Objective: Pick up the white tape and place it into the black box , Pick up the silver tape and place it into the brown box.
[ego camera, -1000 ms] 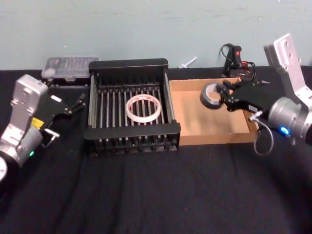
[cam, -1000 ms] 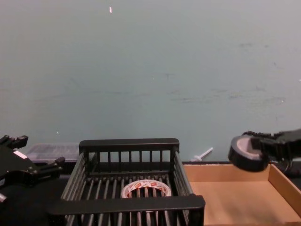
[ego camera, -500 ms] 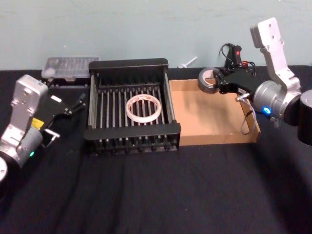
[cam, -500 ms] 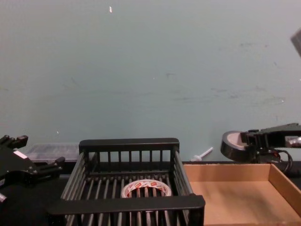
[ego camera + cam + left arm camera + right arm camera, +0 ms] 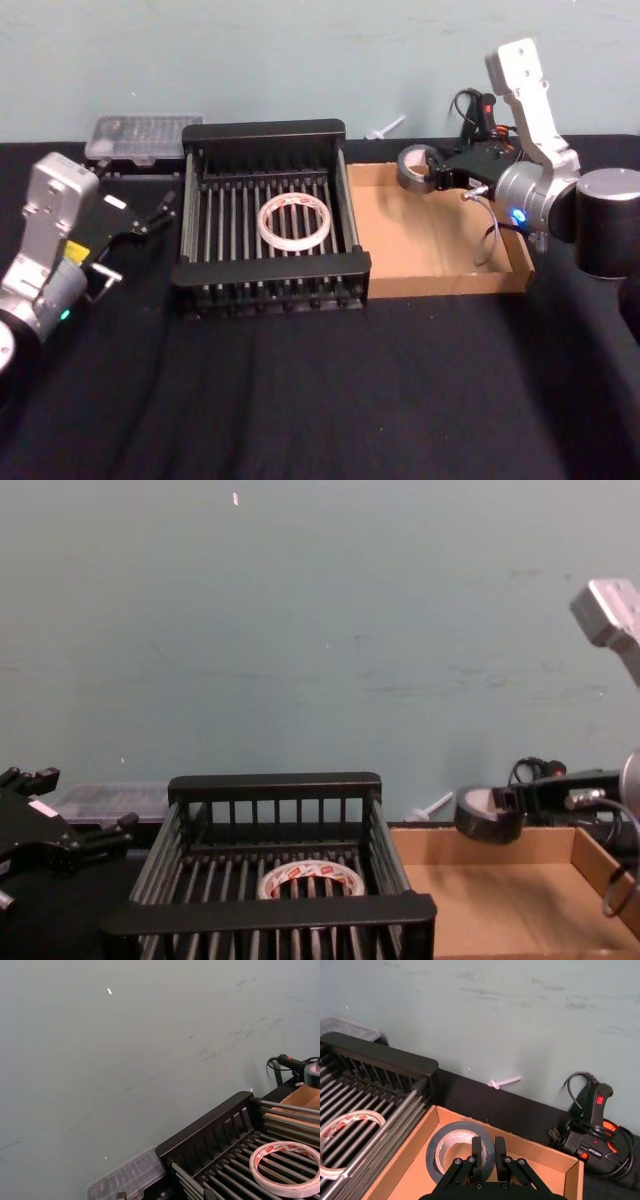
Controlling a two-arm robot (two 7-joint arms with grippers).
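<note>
You've got the silver tape clamped in the right gripper, up in the upper right of the head view, hanging over the middle of the brown box's far side. From the wrist view the fingers pinch the roll's wall, one inside the pale core and one outside, which holds the roll tilted and keeps it from swinging. In the chest view it sits just above the cardboard's back rim, not yet touching the floor, so my read is you're at the lowering-and-release step; letting go here should drop it inside, though that side is close to the wall.

The white tape lies flat on the slats in the middle of the black box, centre of the frame, so that half looks done. Its inner ring carries small red printed marks, too small to read.

Your left gripper is parked over the bench at the left edge, beside the black box, its fingers spread and holding nothing.
</note>
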